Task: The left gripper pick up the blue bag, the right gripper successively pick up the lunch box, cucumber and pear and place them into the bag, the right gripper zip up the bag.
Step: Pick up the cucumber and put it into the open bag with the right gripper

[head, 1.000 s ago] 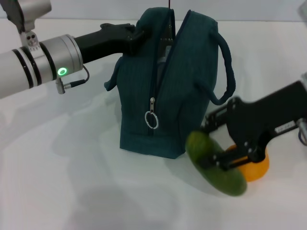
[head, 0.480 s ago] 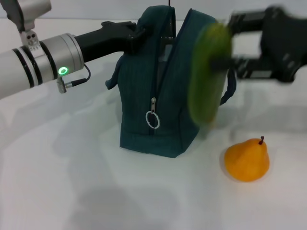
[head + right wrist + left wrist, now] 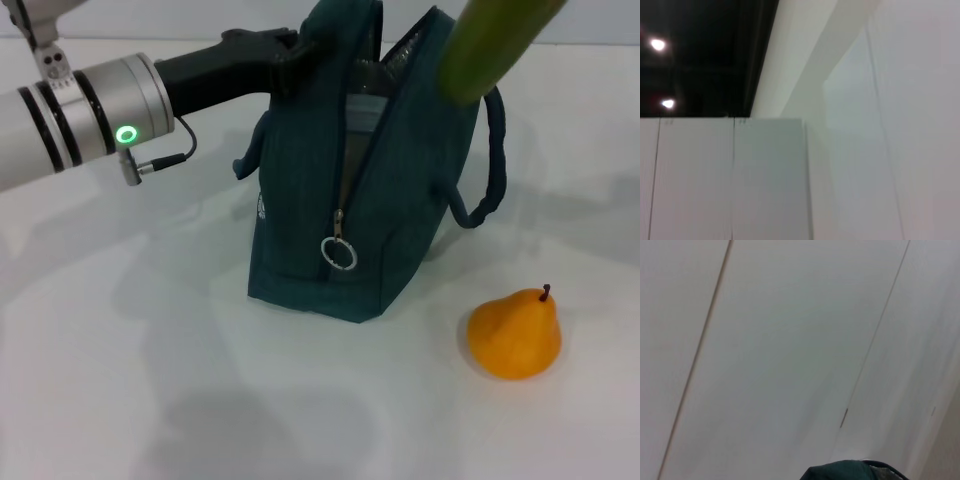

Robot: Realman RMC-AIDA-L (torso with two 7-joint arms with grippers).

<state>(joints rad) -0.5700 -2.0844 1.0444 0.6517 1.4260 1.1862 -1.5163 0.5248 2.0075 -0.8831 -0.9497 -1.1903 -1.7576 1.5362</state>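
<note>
Cucumber (image 3: 492, 45), long and dark green, hangs tilted over my open teal-blue fabric bag (image 3: 370, 190); what holds it is out of view. Left gripper (image 3: 288, 58) meets the bag's top, jaws hidden. Orange pear (image 3: 515, 334) sits toward the worktop's (image 3: 120, 380) right edge.

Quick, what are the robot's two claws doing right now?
Left gripper: jaws closed on the dark teal-blue fabric bag, holding its top edge.
Right gripper: out of view; a long dark green cucumber hangs above the bag.

The cucumber (image 3: 492, 42) and bag (image 3: 370, 190) are cropped at the top edge.
</note>
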